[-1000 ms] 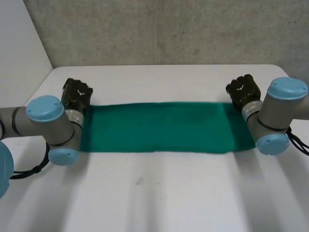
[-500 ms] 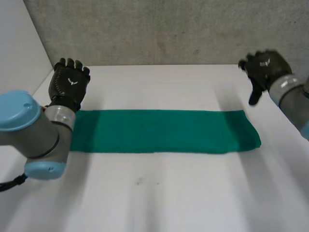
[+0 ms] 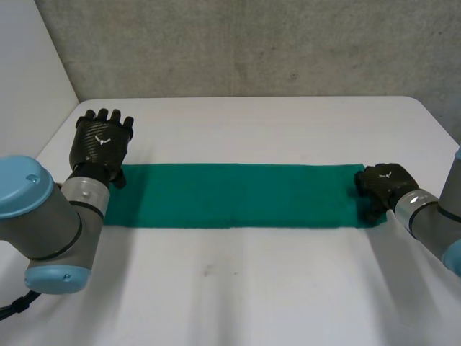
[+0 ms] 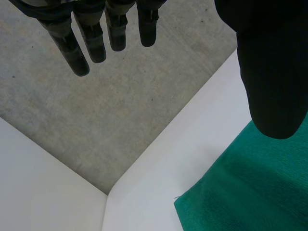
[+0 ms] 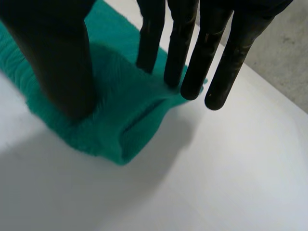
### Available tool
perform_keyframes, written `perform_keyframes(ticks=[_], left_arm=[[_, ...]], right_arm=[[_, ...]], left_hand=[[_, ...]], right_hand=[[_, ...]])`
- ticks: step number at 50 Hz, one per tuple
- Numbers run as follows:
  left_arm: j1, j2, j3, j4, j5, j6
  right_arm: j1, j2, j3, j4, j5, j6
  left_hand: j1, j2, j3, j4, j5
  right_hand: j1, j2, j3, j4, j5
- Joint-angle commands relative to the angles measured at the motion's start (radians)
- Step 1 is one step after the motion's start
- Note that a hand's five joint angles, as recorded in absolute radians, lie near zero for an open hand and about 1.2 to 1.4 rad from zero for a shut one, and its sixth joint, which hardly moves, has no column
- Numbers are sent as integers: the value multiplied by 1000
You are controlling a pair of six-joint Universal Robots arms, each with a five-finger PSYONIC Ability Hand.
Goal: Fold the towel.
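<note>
Towel [image 3: 234, 196] lay as a long green strip across the white table [image 3: 252, 288]. The right wrist view showed the right hand [image 3: 382, 186] with straight fingers [image 5: 179, 43] and thumb set on one end. The left wrist view showed the left hand [image 3: 101, 144] spread by the opposite corner.

light: bright, even, diffuse | table [image 3: 238, 122]: bright white, softly graded toward its near edge | wall [image 3: 252, 43]: evenly lit grey | towel [image 5: 110, 120]: dark crease inside end fold | left hand [image 4: 272, 62]: near-black silhouette, little surface detail

Bare lab (white table [image 3: 252, 288], concrete wall [image 3: 252, 43])
</note>
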State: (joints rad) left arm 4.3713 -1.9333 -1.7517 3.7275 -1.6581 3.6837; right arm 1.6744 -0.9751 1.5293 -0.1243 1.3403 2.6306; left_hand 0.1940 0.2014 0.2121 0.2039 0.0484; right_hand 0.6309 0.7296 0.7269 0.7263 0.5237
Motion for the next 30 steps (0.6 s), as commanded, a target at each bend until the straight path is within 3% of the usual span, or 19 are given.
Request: perform_keyframes(ticks=[1, 9, 13, 20, 23, 25, 30], left_arm=[[4, 2, -12, 2, 1, 2], [2, 11, -14, 2, -2, -4], [1, 13, -14, 2, -3, -4], [-1, 11, -14, 0, -5, -4], [-1, 13, -14, -1, -6, -4], [-1, 13, -15, -1, -6, -4], [-3, 14, -15, -3, -8, -4]], right_arm=[[-56, 67, -46, 5, 43, -3], [-177, -57, -49, -3, 112, -106], [-260, -96, -92, 8, 129, -289], [-237, -117, -153, 23, 128, -350], [-133, -140, -201, 49, 117, -323], [30, -143, -262, 69, 109, -290], [258, -123, -331, 63, 70, -293]], left_hand=[[-19, -26, -37, -29, -48], [-19, -26, -37, -29, -48], [-19, -26, -37, -29, -48], [-19, -26, -37, -29, -48], [-19, -26, -37, -29, -48], [-19, -26, -37, -29, -48], [-19, -27, -38, -29, -48]], right_hand=[[765, 667, 669, 670, 698], [765, 667, 669, 670, 698], [765, 667, 669, 670, 698], [765, 667, 669, 670, 698], [765, 667, 669, 670, 698], [765, 667, 669, 670, 698], [765, 667, 669, 670, 698]])
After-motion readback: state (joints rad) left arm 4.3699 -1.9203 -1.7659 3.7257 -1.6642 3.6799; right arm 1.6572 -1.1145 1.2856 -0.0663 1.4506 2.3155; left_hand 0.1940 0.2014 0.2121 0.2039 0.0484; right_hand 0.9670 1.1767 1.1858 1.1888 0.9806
